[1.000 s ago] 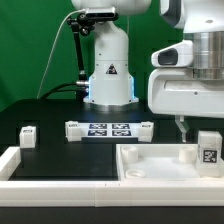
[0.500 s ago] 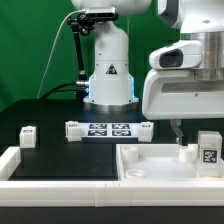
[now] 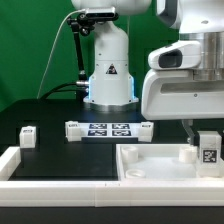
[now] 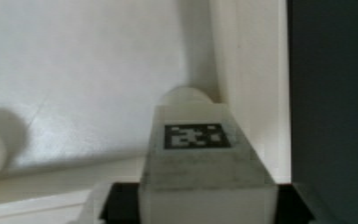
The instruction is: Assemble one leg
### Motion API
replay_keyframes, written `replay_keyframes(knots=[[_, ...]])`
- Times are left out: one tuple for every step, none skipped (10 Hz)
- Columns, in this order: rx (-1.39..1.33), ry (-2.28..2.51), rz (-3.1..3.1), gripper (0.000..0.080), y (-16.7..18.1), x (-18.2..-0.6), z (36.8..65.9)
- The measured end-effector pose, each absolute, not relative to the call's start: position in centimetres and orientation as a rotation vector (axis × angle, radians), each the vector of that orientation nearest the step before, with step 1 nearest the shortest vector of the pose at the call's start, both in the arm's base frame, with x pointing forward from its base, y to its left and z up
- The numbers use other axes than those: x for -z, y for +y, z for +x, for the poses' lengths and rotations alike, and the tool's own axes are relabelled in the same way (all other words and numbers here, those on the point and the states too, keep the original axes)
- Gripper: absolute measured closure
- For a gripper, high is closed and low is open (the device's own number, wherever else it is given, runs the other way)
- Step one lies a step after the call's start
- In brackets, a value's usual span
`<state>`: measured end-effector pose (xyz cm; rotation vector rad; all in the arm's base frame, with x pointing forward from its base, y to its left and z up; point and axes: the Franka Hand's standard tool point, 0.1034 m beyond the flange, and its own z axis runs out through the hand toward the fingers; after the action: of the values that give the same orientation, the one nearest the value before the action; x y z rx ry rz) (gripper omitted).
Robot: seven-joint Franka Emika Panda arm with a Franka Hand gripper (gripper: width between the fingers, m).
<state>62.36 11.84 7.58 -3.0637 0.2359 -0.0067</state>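
Fingers [image 3: 205,130] have partly closed, now over the small white tagged plastic leg [image 3: 208,149]; whether they grasp it I cannot tell.

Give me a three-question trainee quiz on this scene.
1. True or false: the tagged leg stands upright.
2. Which lies farther toward the exterior view's left, the marker board or the tray?
3. The tool is nearest to: A) the tagged leg, B) the marker board, C) the small block at far left.
Key: 1 true; 2 marker board; 3 A.
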Motion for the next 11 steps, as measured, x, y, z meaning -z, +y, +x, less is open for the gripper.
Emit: replay_keyframes(knots=[[0.006, 0.268, -3.061, 0.0509, 11.84, -7.58, 62.36], [0.003, 0.308, -3.054, 0.0509, 11.8, -7.57, 62.37], [-0.004, 0.456, -3.021, 0.0509, 11.71, -7.56, 62.39], [-0.014, 0.624, -2.974, 0.0509, 11.6, -7.55, 62.41], [-0.022, 0.804, -2.919, 0.0509, 11.47, -7.54, 62.48], [-0.028, 0.922, -2.876, 0.0509, 11.36, -7.53, 62.52], [-0.033, 0.992, -2.853, 0.0509, 11.38, -7.52, 62.51], [-0.048, 1.179, -2.779, 0.0509, 11.48, -7.48, 62.44], [-0.056, 1.334, -2.711, 0.0509, 11.57, -7.45, 62.41], [-0.063, 1.431, -2.659, 0.0509, 11.61, -7.43, 62.4], [-0.076, 1.608, -2.554, 0.0509, 11.67, -7.41, 62.39]])
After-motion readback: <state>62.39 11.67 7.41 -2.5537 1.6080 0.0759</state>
